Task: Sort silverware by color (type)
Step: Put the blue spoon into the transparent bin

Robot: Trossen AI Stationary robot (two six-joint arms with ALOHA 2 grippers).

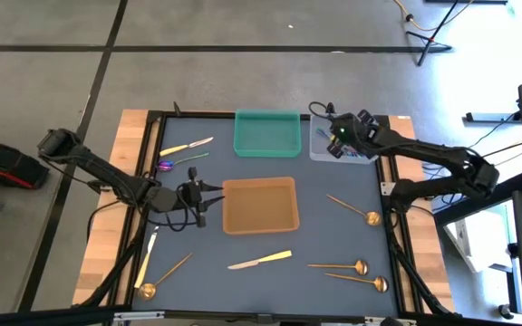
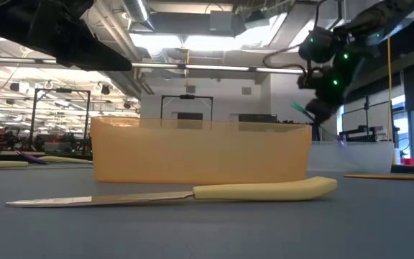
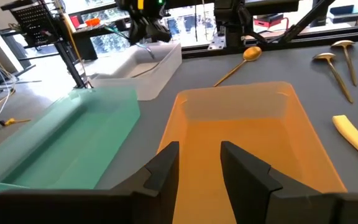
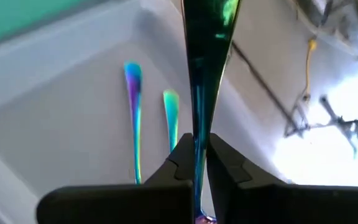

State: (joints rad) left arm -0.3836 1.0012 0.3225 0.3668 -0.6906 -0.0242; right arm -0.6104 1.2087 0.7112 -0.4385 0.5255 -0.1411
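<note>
My right gripper (image 1: 332, 148) hangs over the clear tray (image 1: 359, 154) at the table's far right, shut on an iridescent purple-teal piece (image 4: 202, 74). Two more iridescent pieces (image 4: 133, 112) lie in that tray. My left gripper (image 1: 214, 193) is open and empty at the left wall of the orange tray (image 1: 259, 205); in the left wrist view its fingers (image 3: 201, 155) point at that tray (image 3: 241, 124). Gold spoons (image 1: 362, 215) lie at the right. A cream knife (image 1: 261, 261) lies near the front. More pieces (image 1: 187, 146) lie at the left. My right gripper pinches the iridescent piece by its thin handle (image 4: 197, 127) between its two fingers (image 4: 182, 155). The piece lies across the fingers, sticking out on both sides. It is lifted clear above the clear tray's floor (image 4: 73, 124).
A green tray (image 1: 267, 133) stands at the far middle, next to the clear tray. A purple spoon (image 1: 167, 166), a cream piece (image 1: 146, 258) and a gold spoon (image 1: 149, 289) lie at the left. Two gold spoons (image 1: 359, 267) lie at the front right.
</note>
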